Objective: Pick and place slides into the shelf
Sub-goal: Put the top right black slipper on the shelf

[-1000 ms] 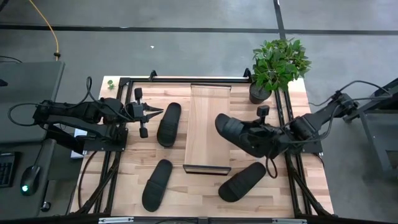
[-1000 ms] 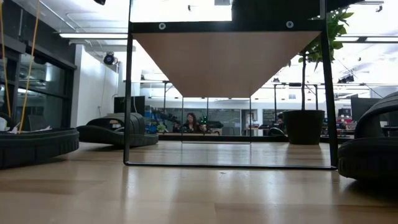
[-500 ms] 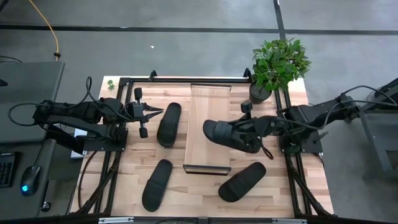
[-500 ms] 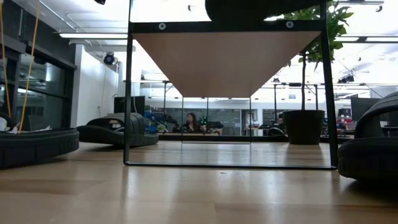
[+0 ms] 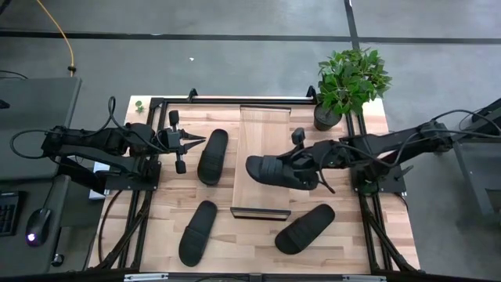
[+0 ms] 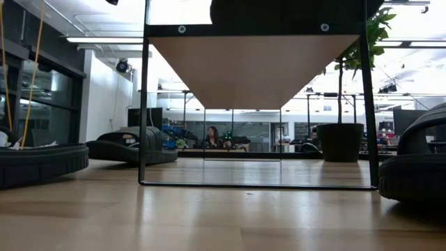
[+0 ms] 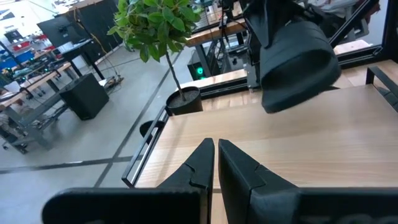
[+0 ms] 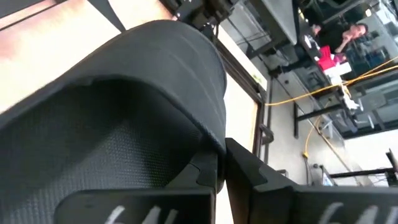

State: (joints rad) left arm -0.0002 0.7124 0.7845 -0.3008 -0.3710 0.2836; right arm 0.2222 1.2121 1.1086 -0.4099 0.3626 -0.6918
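My right gripper (image 5: 307, 168) is shut on one black slide (image 5: 275, 171), held above the light-wood shelf (image 5: 263, 129) and lying crosswise over its board. In the low view this slide shows as a dark mass (image 6: 293, 10) over the shelf's top (image 6: 254, 70). Three more slides lie sole down on the table: one left of the shelf (image 5: 213, 155), one near left (image 5: 197, 232), one near right (image 5: 305, 229). At the table's left, my left gripper (image 5: 192, 141) hangs shut and touches nothing; its shut fingertips show in its wrist view (image 7: 216, 149). My right gripper pinches the edge of the slide's wide strap (image 8: 210, 144) between its two fingers. The fingers come from the table's right, slanting a little downward. The slide is lifted clear above the shelf board and lies across it, its free end toward the table's left.
A potted plant (image 5: 348, 82) stands at the far right corner beside the shelf. Black frame rails (image 5: 362, 157) run along the table's left and right sides. Bare tabletop (image 5: 250, 247) shows in front of the shelf between the two near slides.
My right gripper has carried the slide toward the table's left, from beside the shelf's right edge to above its board, sinking slightly and rolling. The slide has turned from slanting to lying across the shelf.
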